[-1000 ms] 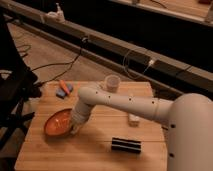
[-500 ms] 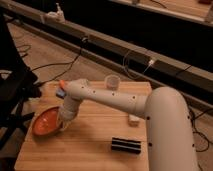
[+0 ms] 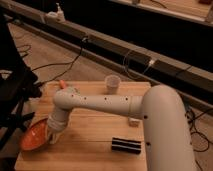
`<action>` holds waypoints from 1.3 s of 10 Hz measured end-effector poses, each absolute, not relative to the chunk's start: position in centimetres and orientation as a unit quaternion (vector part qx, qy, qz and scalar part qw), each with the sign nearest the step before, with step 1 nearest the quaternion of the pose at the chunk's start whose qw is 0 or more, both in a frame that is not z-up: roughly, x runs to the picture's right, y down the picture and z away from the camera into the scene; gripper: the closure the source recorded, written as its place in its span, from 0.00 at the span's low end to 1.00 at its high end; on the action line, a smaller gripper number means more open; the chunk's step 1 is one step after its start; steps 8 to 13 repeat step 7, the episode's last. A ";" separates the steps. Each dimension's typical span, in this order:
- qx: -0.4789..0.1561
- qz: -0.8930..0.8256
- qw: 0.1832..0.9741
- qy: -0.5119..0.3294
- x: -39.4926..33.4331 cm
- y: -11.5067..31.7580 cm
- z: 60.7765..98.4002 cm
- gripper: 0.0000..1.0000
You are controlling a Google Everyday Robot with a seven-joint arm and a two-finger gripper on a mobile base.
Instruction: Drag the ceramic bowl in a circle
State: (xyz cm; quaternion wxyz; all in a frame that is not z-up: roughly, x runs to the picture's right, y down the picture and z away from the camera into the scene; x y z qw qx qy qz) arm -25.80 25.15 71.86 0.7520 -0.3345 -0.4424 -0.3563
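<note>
The gripper hangs low over the near left part of the wooden table, at the end of a white arm that reaches in from the right. Whether it is clenched or released cannot be told from this view. Just to its left, touching it, is the ceramic bowl, a wide, shallow orange-red dish with a darker rim. The bowl is at the table's left edge, and its left side seems to reach past that edge. Nothing can be made out inside it. To the right of the gripper and a little nearer the front edge, well apart from it, a flat dark block lies on the wood. Farther back and to the right, a small white thing peeks out below the arm. Behind the gripper, near the far left corner of the table, a small orange thing rests on the surface. Beyond the arm, toward the far edge and to the gripper's right, a translucent plastic cup stands upright; its contents cannot be seen. Cables trail over the floor past the table.
</note>
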 end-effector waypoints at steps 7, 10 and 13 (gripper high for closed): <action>-0.350 -0.318 0.804 -0.361 -19.2 23.2 72.2 1.00; -0.350 -0.318 0.804 -0.361 -19.2 23.2 72.2 1.00; -0.350 -0.318 0.804 -0.361 -19.2 23.2 72.2 1.00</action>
